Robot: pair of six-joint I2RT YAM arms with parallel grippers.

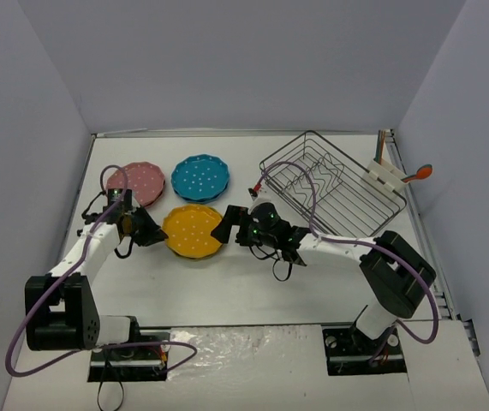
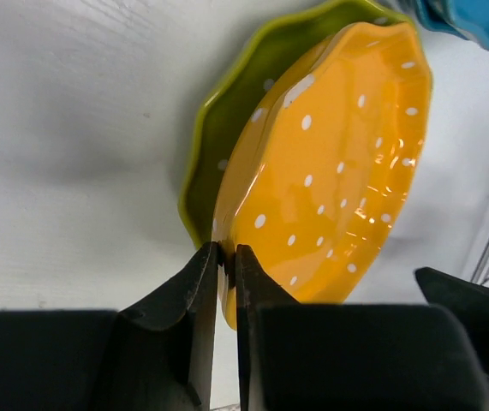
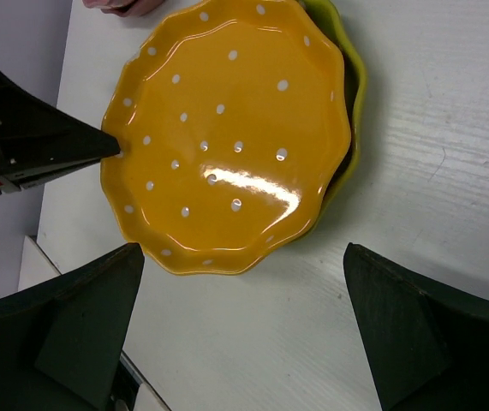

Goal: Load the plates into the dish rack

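1. The left claw [image 2: 227,253] is pinched tight on the left rim of the orange plate [image 2: 330,163], one finger on each face of the rim.
2. The right claw [image 3: 242,248] hangs just beside that plate's right edge; its fingers are spread wide and hold nothing.
3. The orange plate sits mid-bench [image 1: 253,282], tilted; its gripped edge is raised off the yellow-green plate [image 2: 227,120] lying beneath it.
4. Farther back, the pink plate [image 1: 137,182] and the blue plate [image 1: 200,177] lie flat side by side; the blue one is just beyond the orange plate.
5. The dish rack [image 1: 334,184], dark wire with wavy dividers, stands at the far right of the bench, apart from all the plates.
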